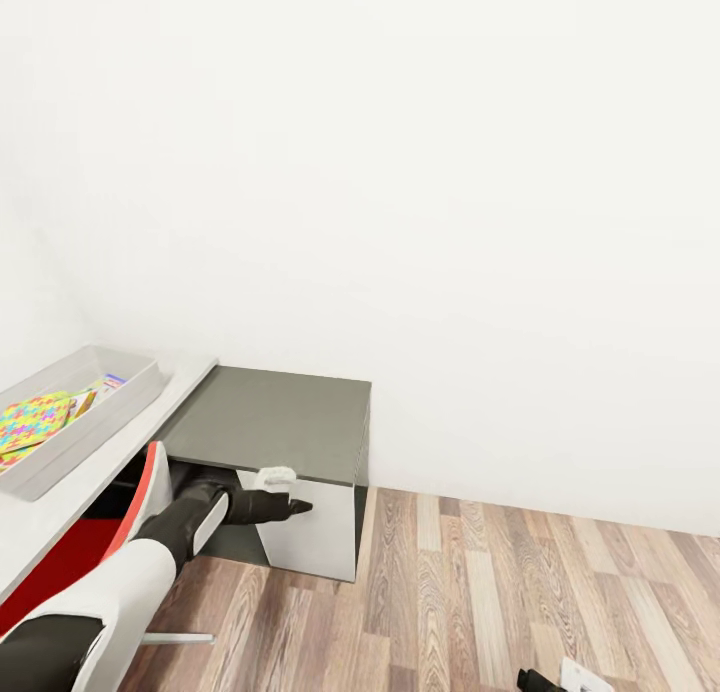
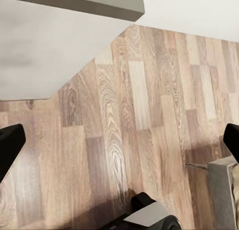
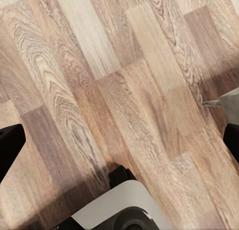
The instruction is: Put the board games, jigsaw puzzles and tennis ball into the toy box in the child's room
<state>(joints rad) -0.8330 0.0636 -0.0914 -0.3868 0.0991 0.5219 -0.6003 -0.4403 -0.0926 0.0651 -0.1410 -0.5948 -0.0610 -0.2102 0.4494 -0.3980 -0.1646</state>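
Observation:
The grey toy box rests on the white table at the far left of the head view. Inside it lie a colourful jigsaw puzzle and a small printed box. My left gripper hangs low in front of a grey cabinet, away from the box. In the left wrist view its fingertips sit at the picture's two sides, so the left gripper is open and empty over the floor. My right gripper is cut off by the frame's bottom edge. In its wrist view the right gripper is also open and empty.
A grey cabinet stands against the white wall beside the table. A red chair is tucked under the table. Wooden floor stretches to the right. Part of my base appears below the left gripper.

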